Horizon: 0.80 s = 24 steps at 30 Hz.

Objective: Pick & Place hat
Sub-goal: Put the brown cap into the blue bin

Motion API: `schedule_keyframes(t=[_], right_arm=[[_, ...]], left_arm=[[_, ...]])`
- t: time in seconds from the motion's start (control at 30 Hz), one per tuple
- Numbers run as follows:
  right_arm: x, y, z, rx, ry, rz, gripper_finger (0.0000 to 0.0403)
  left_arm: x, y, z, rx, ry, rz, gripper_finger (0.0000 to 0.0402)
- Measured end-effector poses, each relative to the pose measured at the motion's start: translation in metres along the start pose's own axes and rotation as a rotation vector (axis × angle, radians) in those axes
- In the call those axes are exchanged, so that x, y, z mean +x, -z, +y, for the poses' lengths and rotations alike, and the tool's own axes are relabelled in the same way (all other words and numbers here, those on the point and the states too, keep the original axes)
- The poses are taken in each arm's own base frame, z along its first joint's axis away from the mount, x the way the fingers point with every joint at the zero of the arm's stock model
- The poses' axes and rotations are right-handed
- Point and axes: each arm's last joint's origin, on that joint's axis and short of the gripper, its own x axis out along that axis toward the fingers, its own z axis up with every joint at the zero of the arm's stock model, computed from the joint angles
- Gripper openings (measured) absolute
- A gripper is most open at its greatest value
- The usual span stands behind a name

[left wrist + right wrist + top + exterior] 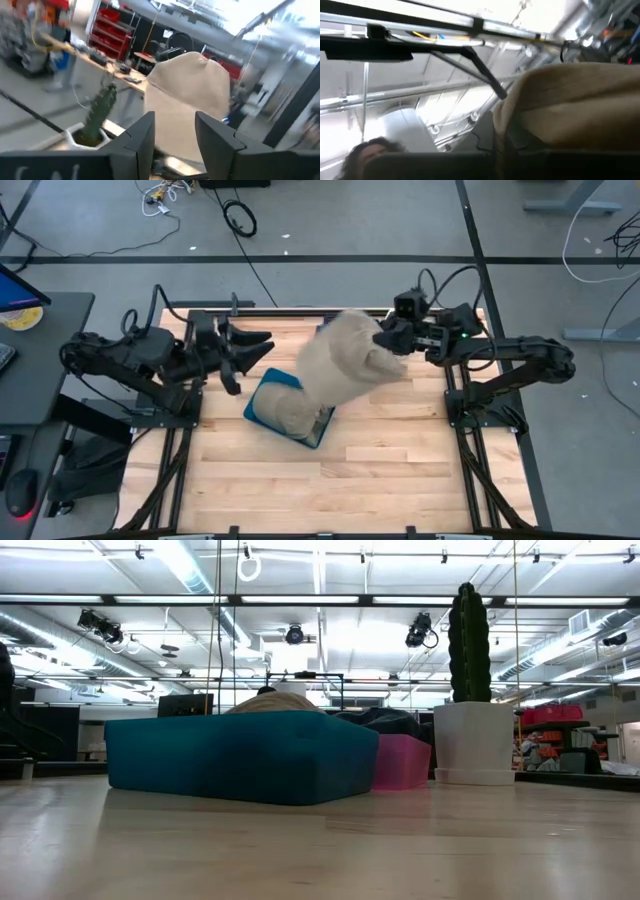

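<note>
The beige hat [340, 365] hangs in mid-air at the centre of the high view, pinched at its right edge by the right gripper [392, 340], whose fingers are pressed together on the fabric. That side grip lets the hat droop freely, its lower part hanging high above the blue bin [262, 395] that sits on the wooden bench [380, 480] just below and left of centre.

The left gripper [250, 350] sits at the left of the high view, near the hat but apart from it, fingers [142, 135] spread with nothing between them. In the left wrist view the hat fills the gap beyond those fingers, so this arm appears to be standing clear rather than gripping.

In the low view the bin occupies the left middle, a tan crown [270, 702] just peeking over its rim, with a pink box [400, 762] and a potted cactus [470, 645] to the right.
</note>
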Motion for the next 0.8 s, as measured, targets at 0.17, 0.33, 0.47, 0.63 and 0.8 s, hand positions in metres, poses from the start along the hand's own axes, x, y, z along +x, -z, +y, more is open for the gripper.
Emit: schedule_keyframes(t=[0.17,0.33,0.47,0.63,0.8], right_arm=[[-0.002,-0.007,0.007,-0.086,0.033,-0.097,0.0005],[-0.002,-0.008,0.004,-0.159,0.091,-0.143,0.0005],[-0.003,-0.008,0.001,-0.188,0.116,-0.140,0.0005],[-0.003,-0.009,0.001,-0.208,0.124,-0.154,0.0005],[-0.003,-0.009,0.001,-0.237,0.128,-0.153,0.0005]], left_arm=[[0.000,-0.002,0.000,-0.290,-0.019,-0.028,0.0145],[0.004,-0.001,0.005,-0.583,-0.065,-0.051,0.0145],[0.008,0.002,0.005,-0.641,-0.069,-0.048,0.0145],[0.016,0.009,0.005,-0.700,-0.075,-0.020,0.0145],[0.031,0.022,0.010,-0.810,-0.101,0.050,0.0145]])
